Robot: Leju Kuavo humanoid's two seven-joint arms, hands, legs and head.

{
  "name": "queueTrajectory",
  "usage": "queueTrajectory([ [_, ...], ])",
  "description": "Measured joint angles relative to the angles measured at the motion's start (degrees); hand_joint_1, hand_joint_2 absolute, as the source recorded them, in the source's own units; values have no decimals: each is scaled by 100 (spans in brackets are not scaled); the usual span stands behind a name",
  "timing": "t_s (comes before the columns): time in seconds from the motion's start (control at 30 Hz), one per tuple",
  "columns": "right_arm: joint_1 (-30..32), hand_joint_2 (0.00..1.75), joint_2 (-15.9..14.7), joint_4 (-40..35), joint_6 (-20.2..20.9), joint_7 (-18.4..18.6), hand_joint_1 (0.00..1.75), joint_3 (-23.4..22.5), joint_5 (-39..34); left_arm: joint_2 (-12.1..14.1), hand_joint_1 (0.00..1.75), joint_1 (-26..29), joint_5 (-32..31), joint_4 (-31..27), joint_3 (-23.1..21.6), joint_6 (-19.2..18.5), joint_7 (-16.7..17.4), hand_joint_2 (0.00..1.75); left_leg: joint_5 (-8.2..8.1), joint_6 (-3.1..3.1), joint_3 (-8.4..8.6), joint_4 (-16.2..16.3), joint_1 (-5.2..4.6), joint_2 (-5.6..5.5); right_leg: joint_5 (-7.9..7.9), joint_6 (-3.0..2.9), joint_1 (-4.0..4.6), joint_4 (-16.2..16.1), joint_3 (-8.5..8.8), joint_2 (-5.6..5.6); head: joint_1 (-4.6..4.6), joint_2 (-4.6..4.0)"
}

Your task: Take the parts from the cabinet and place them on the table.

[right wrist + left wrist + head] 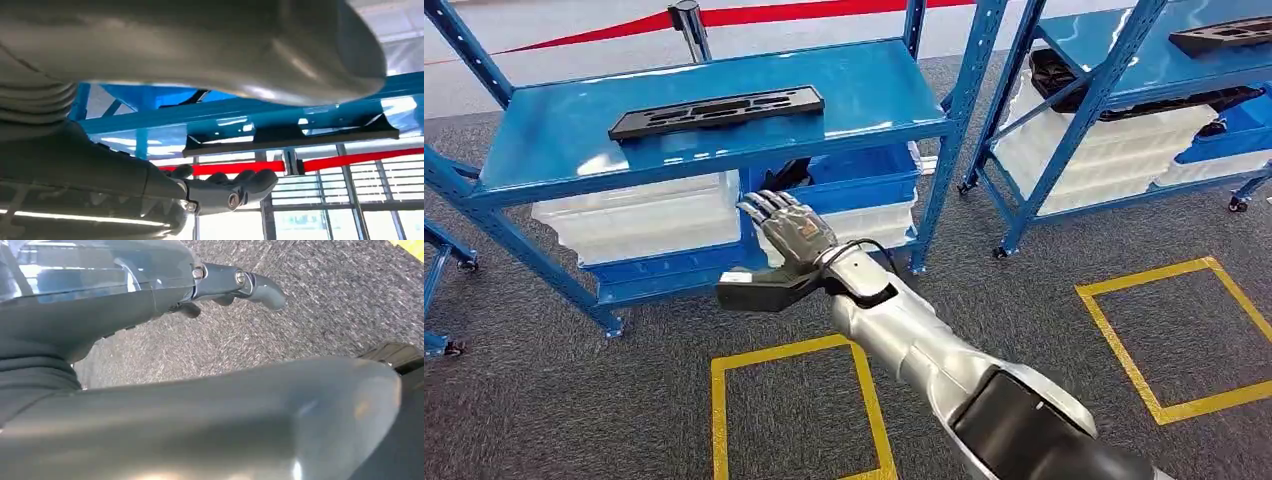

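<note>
Ahead of the robot, the right arm stretches forward and to the left across the grey carpet, toward the nearer blue rack. Its right hand is raised in front of the rack's lower level, palm side turned away, fingers spread and straight, thumb pointing out to the left; it holds nothing. In the right wrist view the same hand sits below the shelf edge, its dark fingertips apart and free of any object.

The left hand hangs beside the robot's body over the carpet, with fingers loosely extended and nothing between them.

One long black part lies flat on the top shelf of the nearer rack, well above the right hand and not touched by it; from the wrist it shows as a dark bar along the shelf edge. A second black part lies on the top shelf of the second blue rack to the right. Two yellow tape squares mark the floor, and a red barrier tape runs behind the racks.
</note>
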Motion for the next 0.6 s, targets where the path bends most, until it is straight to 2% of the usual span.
queueTrajectory([
  [0.57, 21, 0, 87, -98, 15, -9, 0, 98, -107, 2, 0, -3, -11, 0, 0, 7, 13, 0, 0, 0, -2, 4, -1, 0, 1, 0, 0, -1, 0, 0, 2, 0],
  [0.6, 21, 0, 94, -100, 15, -9, 0, 100, -109, 2, 0, -4, -13, 2, 0, 7, 11, 0, -22, 17, -12, 39, -12, -1, 29, 24, -42, -55, 5, 1, 2, 0],
])
